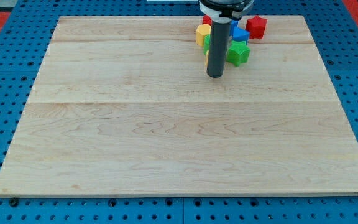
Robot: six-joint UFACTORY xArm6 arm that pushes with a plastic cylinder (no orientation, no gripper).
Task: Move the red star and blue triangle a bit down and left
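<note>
Several blocks are sitting bunched at the view's top, right of centre, and my tip (215,75) is resting on the desk (166,143) just below that bunch. No jaws on this tool, just a bare rod, so it is carrying nothing and touching no block as far as I can tell.

Red star (257,27) is sitting at the cluster's right edge; the blue triangle (240,34) is just left of it, partly hidden. A green block (238,54) is lying below those two, a yellow block (202,35) on the cluster's left (rod is covering the middle, so shapes there are unclear).

Step in hand, I'm judging: approach, push not yet started. Next move is calling for getting round to the upper right of red and blue, then pushing down-left without dragging green along.

Desk is pale wood, mostly bare, sitting on blue pegboard (5,93); red patches showing at the top corners.
</note>
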